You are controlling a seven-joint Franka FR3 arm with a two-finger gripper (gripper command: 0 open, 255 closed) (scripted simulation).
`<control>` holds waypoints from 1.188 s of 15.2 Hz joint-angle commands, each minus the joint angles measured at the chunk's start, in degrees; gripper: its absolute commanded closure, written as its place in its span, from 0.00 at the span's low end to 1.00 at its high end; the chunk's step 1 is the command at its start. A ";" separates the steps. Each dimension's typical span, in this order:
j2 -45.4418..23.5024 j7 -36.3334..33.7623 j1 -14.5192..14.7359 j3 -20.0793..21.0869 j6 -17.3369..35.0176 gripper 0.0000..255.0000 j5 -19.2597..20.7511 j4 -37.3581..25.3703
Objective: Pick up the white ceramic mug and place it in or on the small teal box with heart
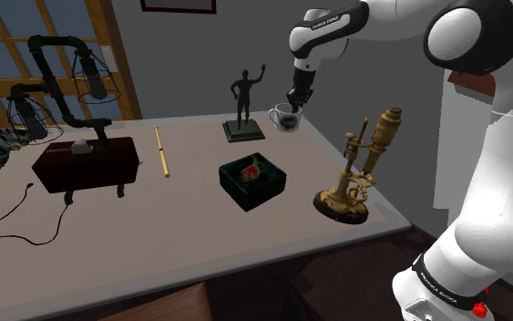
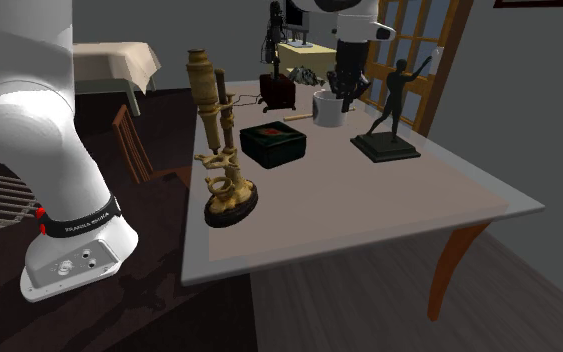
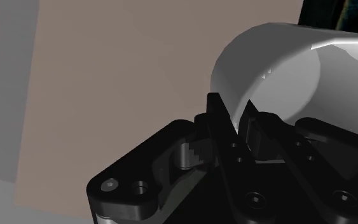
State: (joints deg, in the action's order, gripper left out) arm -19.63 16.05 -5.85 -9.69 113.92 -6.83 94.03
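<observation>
Your gripper (image 1: 293,108) is clamped on the rim of the white mug (image 1: 284,118), held in the air above the table between the statue (image 1: 243,100) and the dark box. The dark box (image 1: 252,182) lies mid-table, apart from it. Lettering on your arm (image 1: 332,27) reads FRANKA EMIKA.

Bench (image 1: 181,237), as you see it: pale top bearing a pipe lamp on its dark base (image 1: 86,164), a trailing cord (image 1: 17,230), a wooden stick (image 1: 161,151), a dark figurine (image 1: 243,108), a dark heart-lidded box (image 1: 253,180) and a brass microscope (image 1: 354,173).
</observation>
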 commanded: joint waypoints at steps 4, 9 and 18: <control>4.85 -6.35 4.46 1.78 2.26 1.00 1.34 6.64; 8.57 -12.78 8.47 3.95 3.44 1.00 2.45 11.12; 11.38 -22.82 14.27 7.85 5.55 1.00 3.61 15.52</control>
State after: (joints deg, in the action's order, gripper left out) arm -8.18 -6.44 8.27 -1.94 119.00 -3.23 109.17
